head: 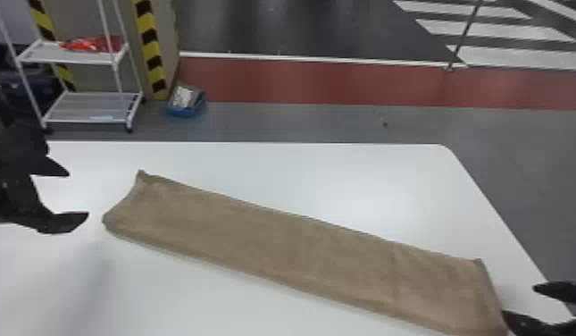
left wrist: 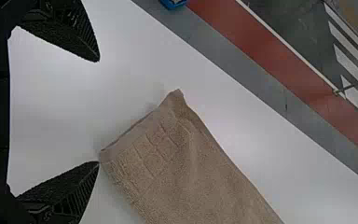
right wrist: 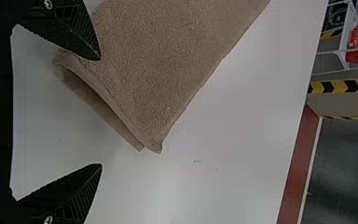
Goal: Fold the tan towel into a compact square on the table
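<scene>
Left end effector (head: pixel 78 195) and right end effector (head: pixel 519 300) gape wide beside the towel (head: pixel 300 250)

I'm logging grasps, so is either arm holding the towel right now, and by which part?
Nothing is held: both end effectors, left and right, are open near the towel's ends.

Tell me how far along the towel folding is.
The tan towel already looks folded into a long strip, with layers visible at its right end. Nothing is in hand: the left gripper and right gripper are open by opposite ends. Shortening the strip into a compact square remains.
</scene>
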Tool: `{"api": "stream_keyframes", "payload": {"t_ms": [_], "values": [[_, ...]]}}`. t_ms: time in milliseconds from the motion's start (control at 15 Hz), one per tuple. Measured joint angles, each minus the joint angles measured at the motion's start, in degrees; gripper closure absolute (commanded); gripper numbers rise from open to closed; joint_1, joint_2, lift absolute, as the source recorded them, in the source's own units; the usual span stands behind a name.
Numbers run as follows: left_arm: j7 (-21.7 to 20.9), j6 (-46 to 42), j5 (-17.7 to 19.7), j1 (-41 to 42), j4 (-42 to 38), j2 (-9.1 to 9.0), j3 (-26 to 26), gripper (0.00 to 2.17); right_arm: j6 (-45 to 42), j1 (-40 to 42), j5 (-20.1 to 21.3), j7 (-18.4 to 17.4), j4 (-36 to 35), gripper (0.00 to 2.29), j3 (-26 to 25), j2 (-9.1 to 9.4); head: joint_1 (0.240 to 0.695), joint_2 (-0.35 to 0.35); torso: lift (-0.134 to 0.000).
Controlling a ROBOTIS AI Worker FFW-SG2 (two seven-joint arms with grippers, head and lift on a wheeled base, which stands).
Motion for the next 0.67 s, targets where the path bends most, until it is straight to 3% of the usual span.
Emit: {"api": "stream_keyframes", "payload": {"t_ms": [333,667], "values": [[0.2,-0.4,-0.2,0.0,0.6,-0.29,-0.2,0.1,1.4,-0.2,-6.3,-3.5,2.8,0.1,-1.6,2.76,0.695,-0.106,-0.125],[0.4,-0.4,-0.5,-0.1,1.2,-0.32,-0.3,0.1,1.8,-0.9,-10.3,-3.5,4.1,0.26,-2.0,3.56,0.695,-0.086,-0.125]]}}
